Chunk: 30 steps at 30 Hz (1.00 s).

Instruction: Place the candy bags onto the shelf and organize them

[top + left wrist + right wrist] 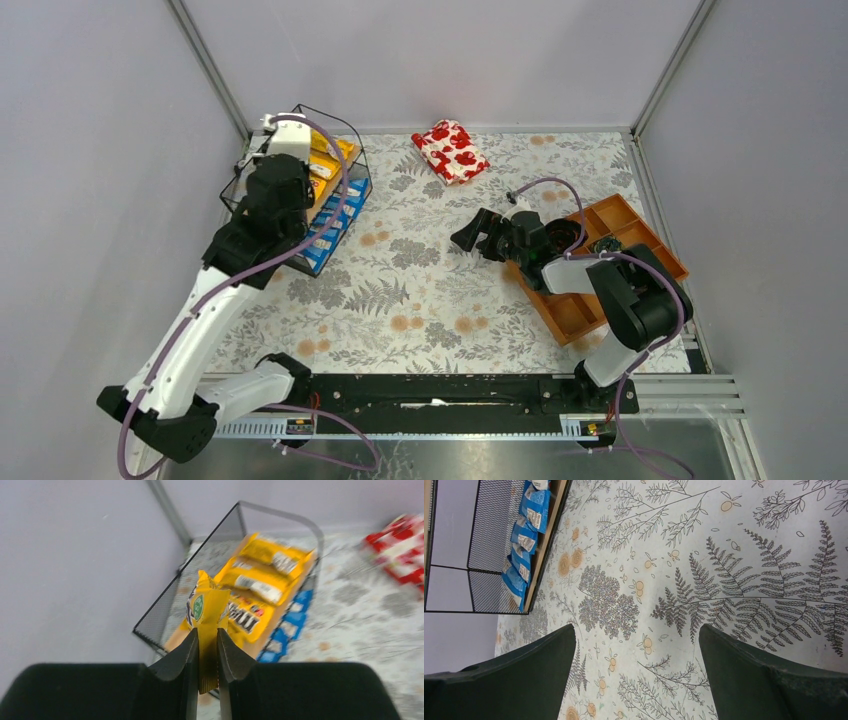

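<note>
My left gripper is shut on the crimped end of a yellow candy bag, which stands upright between the jaws above the near end of the shelf. Several more yellow candy bags lie on the shelf's upper wooden tier, and blue candy bags lie in a row on the lower tier. In the top view the left arm reaches over the black wire shelf at the far left. My right gripper hangs open and empty over the patterned tablecloth. In its wrist view the right gripper faces the bare tablecloth, with the blue candy bags off to the upper left.
A red-and-white floral pouch lies at the back centre of the table. An orange-brown compartment tray sits at the right, under the right arm. Grey walls close in the left, back and right sides.
</note>
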Motion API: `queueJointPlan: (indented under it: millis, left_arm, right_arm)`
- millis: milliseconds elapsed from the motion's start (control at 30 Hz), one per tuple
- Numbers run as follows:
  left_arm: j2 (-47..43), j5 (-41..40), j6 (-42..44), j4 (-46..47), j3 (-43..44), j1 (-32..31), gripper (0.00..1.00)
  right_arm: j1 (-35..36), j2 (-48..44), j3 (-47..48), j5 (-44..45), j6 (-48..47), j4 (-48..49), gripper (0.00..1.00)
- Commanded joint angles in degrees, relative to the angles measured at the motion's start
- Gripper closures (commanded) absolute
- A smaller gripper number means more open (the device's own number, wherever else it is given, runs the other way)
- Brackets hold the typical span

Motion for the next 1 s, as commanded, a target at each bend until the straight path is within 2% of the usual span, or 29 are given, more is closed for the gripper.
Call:
queueJointPlan:
  millis: [0,167,467,600,800,967]
  left_arm:
    - [1.1,-15.0,10.1,4.4,-5.3,-0.9,0.8]
    - [-2.9,-17.5,20.1,18.3,-17.0,-0.9,0.83]
    - [-7.7,-15.1,25.8,35.7,-32.1,1.2,0.8]
    - [-7.9,-12.8,26.2,40.1,-35.3,3.5,0.76]
    - [-4.3,-10.3,21.1,41.9,-35.0,9.5,0.77]
    - [-3.4,-10.8,27.0,51.3,-38.6,9.8,0.8]
  right_arm:
    - [-0.3,0.4,0.8,0.0,-0.2,2.7,0.0]
    - [-0.3,0.4,0.8,-0.2,-0.2,2.8,0.0]
    - [-0.3,0.2,0.6,-0.4,-0.1,3.0,0.0]
    - [-0.4,0.1,0.3,-0.5,-0.1,3.3,0.0]
    - [-0.6,0.1,0.0,-0.9,0.3,3.9,0.0]
    - [-1.0,0.0,-0.5,-1.5,0.9,4.9,0.0]
